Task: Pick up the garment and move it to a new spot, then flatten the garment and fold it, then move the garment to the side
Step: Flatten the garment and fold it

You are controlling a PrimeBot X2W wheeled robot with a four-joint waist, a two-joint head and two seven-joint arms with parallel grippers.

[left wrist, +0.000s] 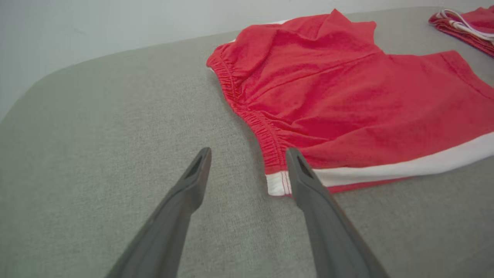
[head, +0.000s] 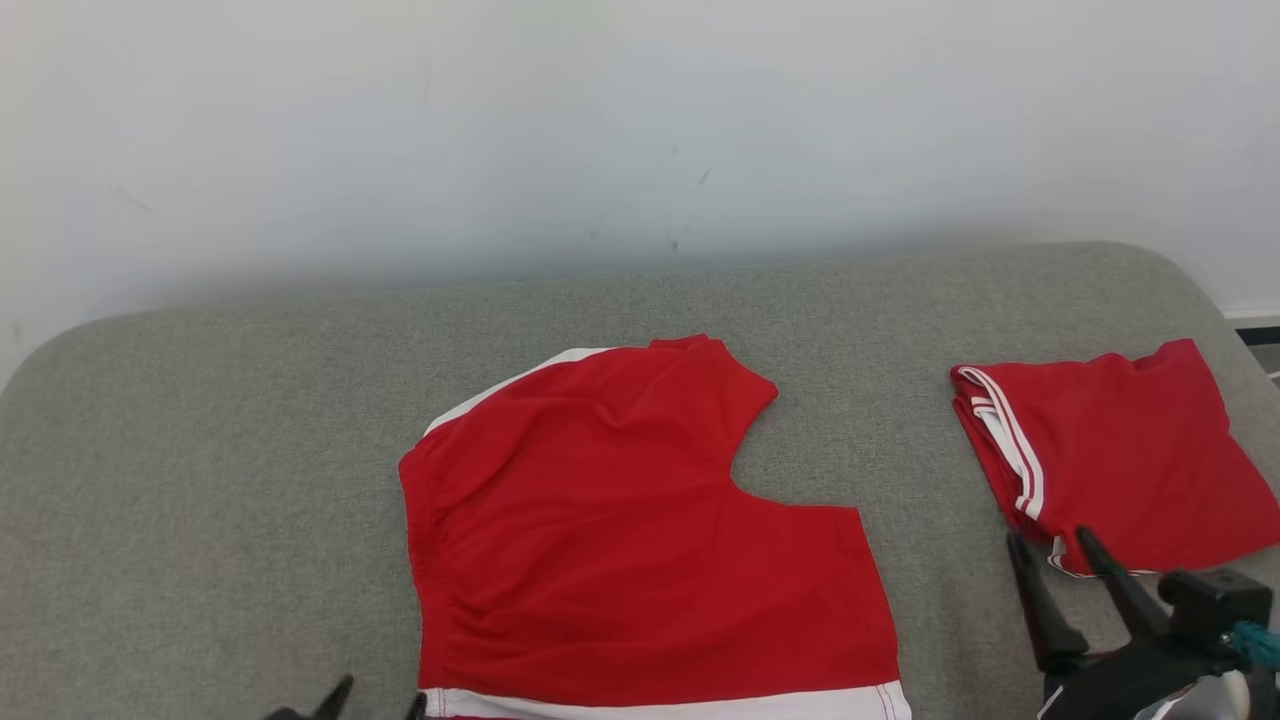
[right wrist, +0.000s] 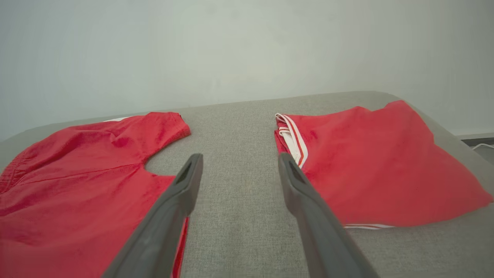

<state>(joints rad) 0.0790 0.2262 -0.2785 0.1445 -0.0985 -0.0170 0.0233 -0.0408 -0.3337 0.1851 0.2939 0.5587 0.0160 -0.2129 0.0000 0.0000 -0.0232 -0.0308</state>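
Grey cushion (head: 200, 450) carries red shorts (head: 620, 540) mid-surface, folded pair (head: 1120, 460) by right edge; left hand (left wrist: 247, 154), right hand (right wrist: 239, 159) spread empty.

right gripper (head: 1050, 540): two long black fingers (head: 1040, 600), tapered to points, are carried on a black boxy mount (head: 1205, 600) | teal fitting (head: 1258, 642) is seen at its outer side | white casing (head: 1215, 702), rounded, is seen beneath | left gripper (left wrist: 247, 151): matte dark grey, a slot-like recess is cut near each tip

The open right hand (right wrist: 239, 156) hovers above grey padding (right wrist: 239, 224). Left of it lie spread red shorts (right wrist: 77, 173), right of it folded shorts (right wrist: 378, 170).
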